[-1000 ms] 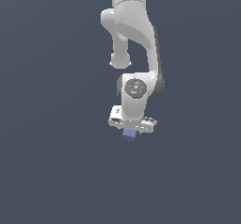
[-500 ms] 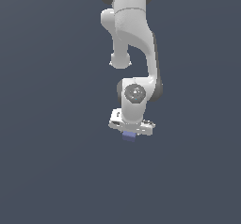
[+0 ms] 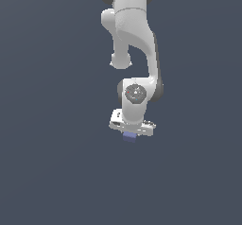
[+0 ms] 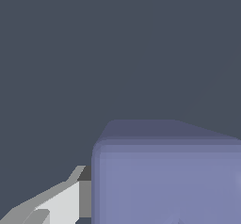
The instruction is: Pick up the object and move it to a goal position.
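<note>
Lower centre of the exterior view: cube (image 3: 129, 137) sits directly under the gripper (image 3: 130, 133), tucked between its fingers, no offset to either side. No long axis; faces look equal. Wrist view: one finger (image 4: 70, 197) lies flush against the cube's side at lower left, so the gripper grasps the cube. No goal marker visible. Against the earlier frames, gripper and cube ride slightly higher, cube more hidden.

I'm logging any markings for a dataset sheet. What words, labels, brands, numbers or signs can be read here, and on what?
None: no readable text shows in either view.
The cube has plain blue faces.
The gripper and the white arm bear no lettering; the grey disc on the wrist joint is too blurred to tell.
</note>
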`<action>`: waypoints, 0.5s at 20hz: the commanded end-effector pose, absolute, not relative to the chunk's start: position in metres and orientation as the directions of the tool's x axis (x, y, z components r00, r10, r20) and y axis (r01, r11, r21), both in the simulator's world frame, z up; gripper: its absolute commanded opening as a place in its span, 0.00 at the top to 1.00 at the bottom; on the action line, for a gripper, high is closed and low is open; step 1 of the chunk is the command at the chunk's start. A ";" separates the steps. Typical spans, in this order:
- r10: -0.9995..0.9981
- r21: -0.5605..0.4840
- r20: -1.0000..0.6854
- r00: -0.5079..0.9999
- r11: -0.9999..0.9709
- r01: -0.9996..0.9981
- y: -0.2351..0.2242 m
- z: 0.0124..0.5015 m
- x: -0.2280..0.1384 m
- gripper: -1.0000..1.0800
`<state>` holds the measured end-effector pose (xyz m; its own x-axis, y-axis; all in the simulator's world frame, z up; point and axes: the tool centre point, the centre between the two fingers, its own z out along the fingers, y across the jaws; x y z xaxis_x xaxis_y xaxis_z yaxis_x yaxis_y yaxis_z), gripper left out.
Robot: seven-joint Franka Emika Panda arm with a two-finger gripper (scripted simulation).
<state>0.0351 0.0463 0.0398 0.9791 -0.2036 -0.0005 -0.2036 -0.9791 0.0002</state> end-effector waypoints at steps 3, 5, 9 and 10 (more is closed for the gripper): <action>-0.203 0.000 0.000 0.979 -0.979 -0.203 0.047 0.045 0.033 1.00; -0.203 0.000 0.000 0.979 -0.979 -0.203 0.048 0.051 0.031 1.00; -0.203 0.000 0.000 0.979 -0.979 -0.203 0.051 0.067 0.026 1.00; -0.203 0.000 0.000 0.979 -0.979 -0.203 0.052 0.072 0.024 1.00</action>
<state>0.0261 0.0509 0.0646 0.9790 -0.2036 -0.0012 -0.2036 -0.9791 0.0005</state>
